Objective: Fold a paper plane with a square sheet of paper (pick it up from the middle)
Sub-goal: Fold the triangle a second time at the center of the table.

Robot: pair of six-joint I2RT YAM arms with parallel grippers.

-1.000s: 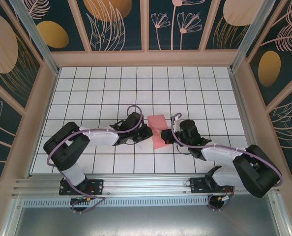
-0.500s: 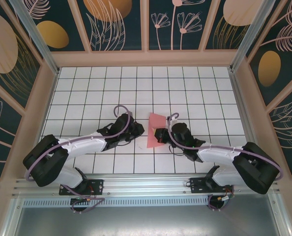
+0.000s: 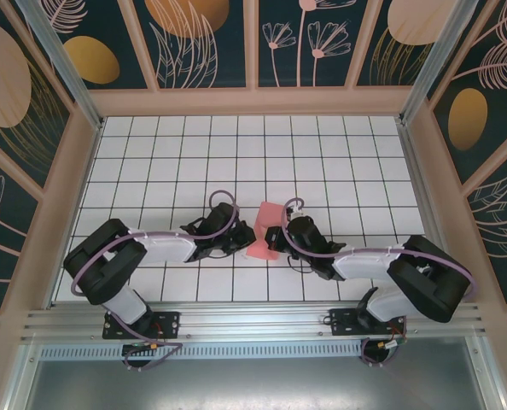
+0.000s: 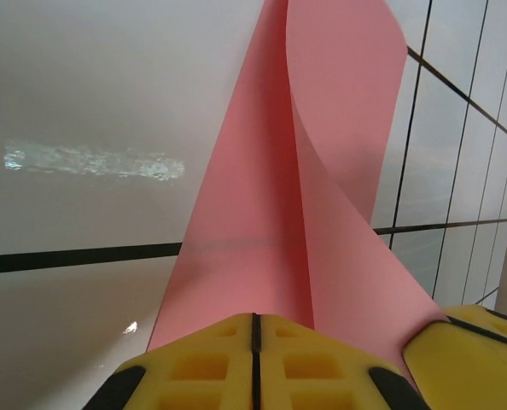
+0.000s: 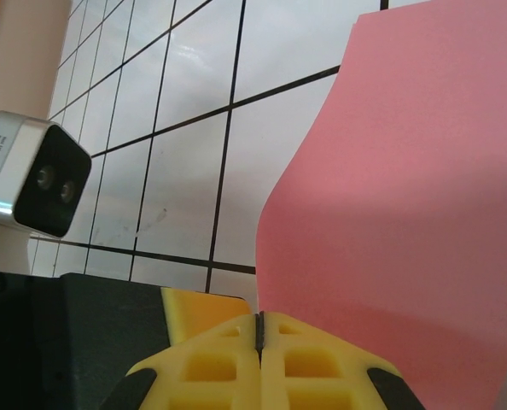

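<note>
Closer together now — two sets of jaws, each pinching the one square sheet of paper.

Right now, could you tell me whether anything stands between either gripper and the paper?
Nothing visible does. The left gripper and the right gripper are each shut on the paper itself, pinching it from opposite sides.

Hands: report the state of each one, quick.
Left hand: closed, pinching the square sheet of paper.
Right hand: closed, pinching the same sheet.
</note>
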